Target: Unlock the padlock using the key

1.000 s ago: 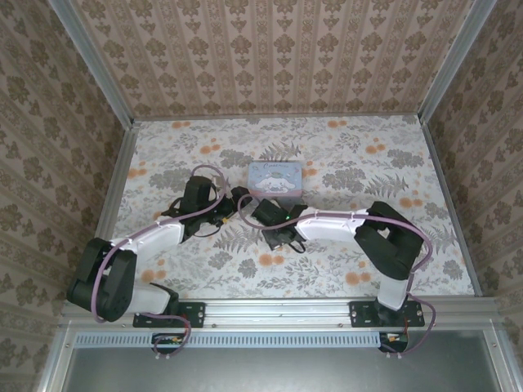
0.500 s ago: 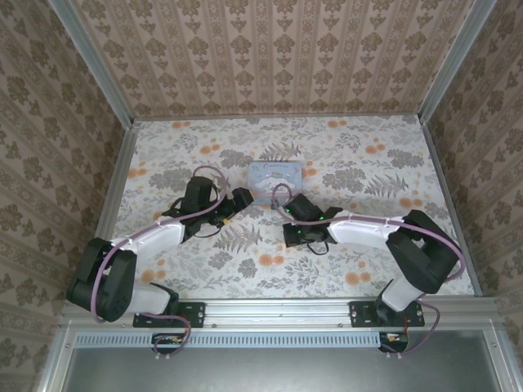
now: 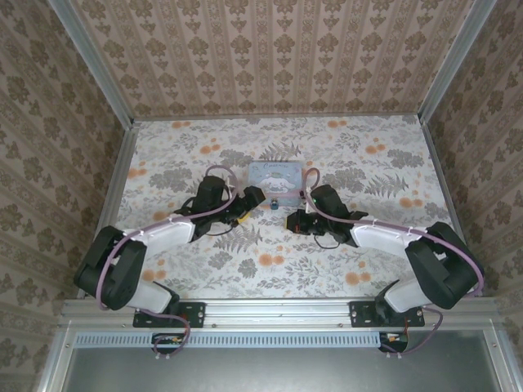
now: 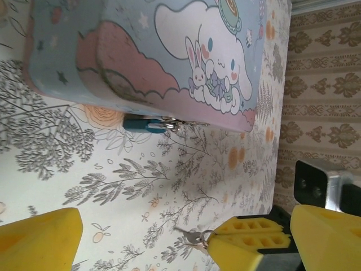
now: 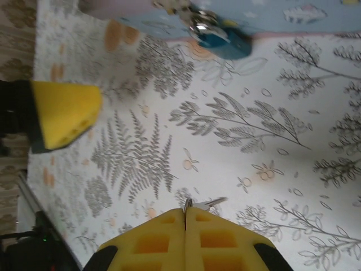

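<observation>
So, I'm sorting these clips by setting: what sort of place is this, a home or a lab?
Most likely a lab test booth dressed to look homely: patterned wallpaper walls held in bare aluminium posts, a floral-covered table, plus a left arm and a right arm bolted to a metal rail.

The tin [image 4: 169,51] is pastel blue and pink, with a white cartoon pup and bunny on it. At the tin's edge, the padlock [image 4: 141,123] is teal-blue with a shiny silver shackle. The key [image 5: 206,203] looks silvery. The right gripper [image 5: 185,214] and left gripper [image 3: 255,197] have bright yellow pads. The tablecloth [image 3: 270,261] under the tin is white with grey ferns and orange blooms.
</observation>
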